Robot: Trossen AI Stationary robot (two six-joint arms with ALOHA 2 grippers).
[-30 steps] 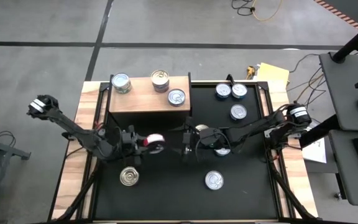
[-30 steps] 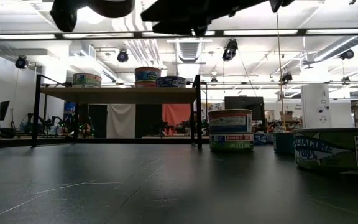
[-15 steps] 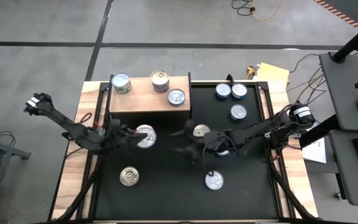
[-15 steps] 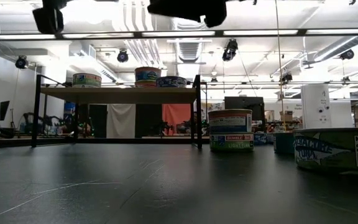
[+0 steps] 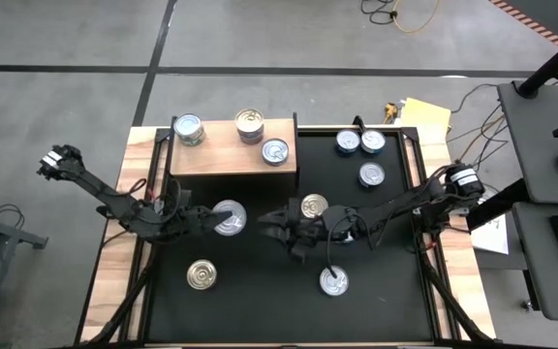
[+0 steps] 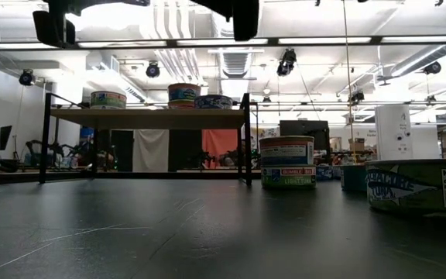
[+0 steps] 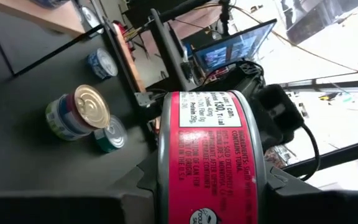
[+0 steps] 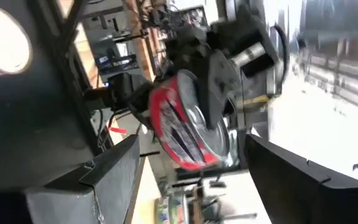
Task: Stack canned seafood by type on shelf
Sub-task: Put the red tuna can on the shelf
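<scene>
A red-labelled silver-topped can hangs over the black table's middle, with my left gripper shut on it; the left wrist view shows its label. My right gripper stands open just to the can's right, level with it and facing it, nothing between its fingers. The wooden shelf at the far left carries three cans resting on their bottoms. In the low view the held can is above the picture's top. My left gripper pinches the can by its two flat ends, one finger on the top and one under the bottom, near the rim on the can's left side. The fingers come in level from the table's left. The can sits upright, top up, lifted clear.
Loose cans stand on the table: one near left, one near right, a gold-topped one stacked on another by my right arm, and three at the far right. The shelf's dark legs stand at the far left.
My left gripper has rolled about its own line and drawn a little toward the table's left; the can has turned from tilted with its red side showing to top up. My right gripper has also rolled and moved toward the table's left, nearer the held can.
</scene>
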